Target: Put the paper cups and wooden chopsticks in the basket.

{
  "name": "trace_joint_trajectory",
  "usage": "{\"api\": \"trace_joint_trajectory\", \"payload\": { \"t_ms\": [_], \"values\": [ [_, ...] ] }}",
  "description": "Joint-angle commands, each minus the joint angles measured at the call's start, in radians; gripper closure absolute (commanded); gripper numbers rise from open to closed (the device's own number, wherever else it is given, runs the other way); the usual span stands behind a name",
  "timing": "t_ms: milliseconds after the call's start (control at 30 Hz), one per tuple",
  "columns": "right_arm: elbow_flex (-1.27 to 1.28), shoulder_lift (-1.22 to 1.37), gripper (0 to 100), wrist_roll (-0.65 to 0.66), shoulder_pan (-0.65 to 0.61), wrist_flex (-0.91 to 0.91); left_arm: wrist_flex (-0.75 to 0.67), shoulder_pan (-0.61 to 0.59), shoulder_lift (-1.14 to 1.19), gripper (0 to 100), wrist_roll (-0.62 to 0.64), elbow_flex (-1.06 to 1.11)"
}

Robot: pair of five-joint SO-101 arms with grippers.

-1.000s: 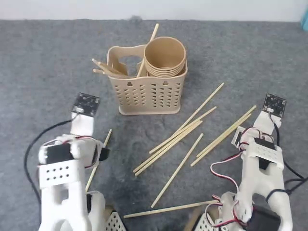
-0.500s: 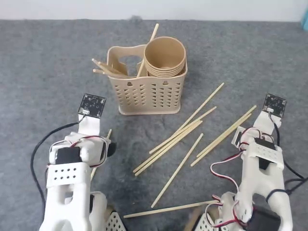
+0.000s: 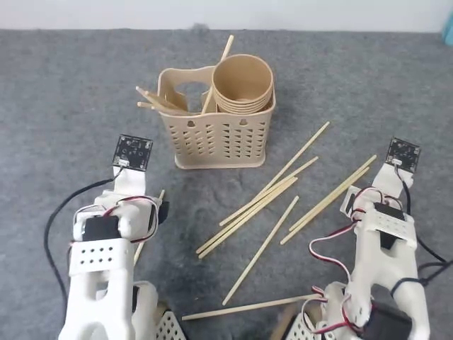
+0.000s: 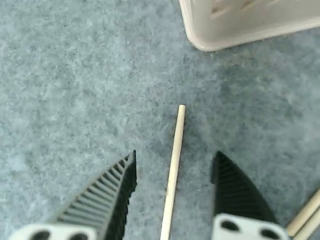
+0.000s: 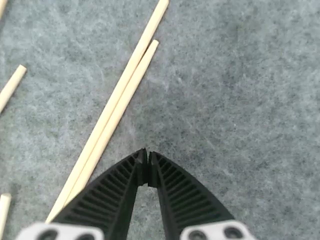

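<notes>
Grey carpet all across the table, and the left gripper hangs low over it, jaws spread wide, a single chopstick lying between them with neither jaw touching it. The right gripper has its jaws pressed together on nothing, a pair of chopsticks just beside the tip. More loose chopsticks fan out between the arms. Beyond them the basket stands upright, stacked paper cups and a few sticks inside.

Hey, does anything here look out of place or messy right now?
Yes. Several long wooden chopsticks lie scattered at varied angles on the grey mat, outside the beige slotted plastic basket. The chopsticks inside lean askew beside the stacked brown paper cups.
</notes>
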Motion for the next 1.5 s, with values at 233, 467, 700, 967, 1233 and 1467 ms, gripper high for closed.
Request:
{"api": "trace_joint_trajectory", "payload": {
  "t_ms": [233,467,700,967,1233,1467],
  "values": [
    [-0.049,-0.005,99.0,0.015,-0.005,-0.007,-0.020,0.008,0.123,74,0.104,-0.081],
    [-0.049,-0.005,99.0,0.015,-0.004,-0.007,-0.040,0.009,0.437,74,0.126,-0.206],
    [-0.049,-0.005,99.0,0.015,-0.004,-0.007,-0.135,0.006,0.594,74,0.129,-0.232],
    [-0.051,-0.008,99.0,0.015,-0.005,-0.007,0.051,0.008,0.746,99,0.129,-0.303],
    [-0.051,-0.008,99.0,0.015,-0.005,-0.007,0.152,0.006,0.689,99,0.120,-0.308],
    [-0.051,-0.008,99.0,0.015,-0.005,-0.007,0.321,-0.028,0.353,99,0.118,-0.311]
  ]
}}
